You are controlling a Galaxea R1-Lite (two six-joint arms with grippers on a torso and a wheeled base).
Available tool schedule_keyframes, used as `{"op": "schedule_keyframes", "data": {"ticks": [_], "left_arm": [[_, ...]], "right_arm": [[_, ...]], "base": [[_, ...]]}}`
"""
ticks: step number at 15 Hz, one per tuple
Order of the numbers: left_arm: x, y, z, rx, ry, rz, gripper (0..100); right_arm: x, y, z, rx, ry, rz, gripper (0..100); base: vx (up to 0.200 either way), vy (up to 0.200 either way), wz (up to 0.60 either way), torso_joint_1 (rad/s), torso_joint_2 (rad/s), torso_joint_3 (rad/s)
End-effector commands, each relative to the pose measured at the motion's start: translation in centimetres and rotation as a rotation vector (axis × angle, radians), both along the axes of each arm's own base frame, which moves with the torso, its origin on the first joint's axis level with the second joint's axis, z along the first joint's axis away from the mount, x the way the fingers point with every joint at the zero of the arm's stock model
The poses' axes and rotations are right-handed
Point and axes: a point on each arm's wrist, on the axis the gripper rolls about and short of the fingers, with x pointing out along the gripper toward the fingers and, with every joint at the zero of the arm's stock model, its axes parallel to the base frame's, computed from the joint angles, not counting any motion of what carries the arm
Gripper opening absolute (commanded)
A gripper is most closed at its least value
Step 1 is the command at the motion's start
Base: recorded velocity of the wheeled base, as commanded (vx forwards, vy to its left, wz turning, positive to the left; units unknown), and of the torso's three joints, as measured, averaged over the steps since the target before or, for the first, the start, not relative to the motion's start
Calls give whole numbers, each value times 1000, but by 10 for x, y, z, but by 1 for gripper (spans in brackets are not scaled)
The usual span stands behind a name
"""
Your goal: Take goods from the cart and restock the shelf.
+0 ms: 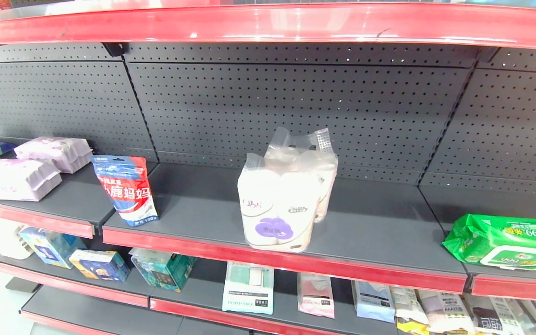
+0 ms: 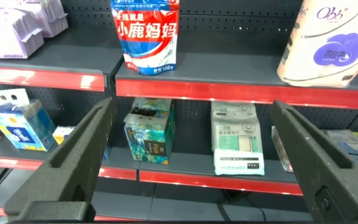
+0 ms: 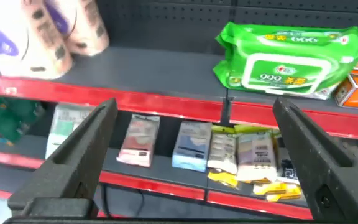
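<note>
A: Pincers?
B: Left gripper (image 2: 191, 104) and right gripper (image 3: 194, 104) both spread wide, holding nothing.
A: Goods?
B: Toilet-roll pack (image 1: 279, 204) upright at frame centre on the shelf (image 1: 379, 223), close to the front lip. Judgement: set the next pack beside it, deeper in

place: shop | signs: red-edged shelf (image 1: 375, 218), perforated back panel (image 1: 268, 107), toilet-roll pack (image 1: 279, 204), wipes pack (image 1: 505, 242)

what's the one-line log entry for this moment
left hand: open, empty | right hand: open, empty | white plastic-wrapped toilet roll pack: upright on grey metal shelf
</note>
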Motion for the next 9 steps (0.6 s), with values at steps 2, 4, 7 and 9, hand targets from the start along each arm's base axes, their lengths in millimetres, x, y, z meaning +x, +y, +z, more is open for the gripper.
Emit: {"op": "schedule_keyframes", "data": {"ticks": [2, 4, 7, 9], "left_arm": [[0, 0, 0, 0, 1, -1, 100], [0, 0, 0, 0, 1, -1, 100], [0, 0, 0, 0, 1, -1, 100], [0, 0, 0, 2, 1, -3, 100]], "right_arm": [[0, -1, 0, 60, -7, -170, 100], [1, -2, -3, 10, -1, -187, 100], [1, -1, -8, -31, 43, -127, 100], [1, 0, -7, -28, 42, -82, 100]], "base": [[0, 0, 0, 0, 0, 0], [0, 0, 0, 0, 0, 0], [0, 0, 0, 0, 0, 0], [0, 0, 0, 0, 0, 0]]}}
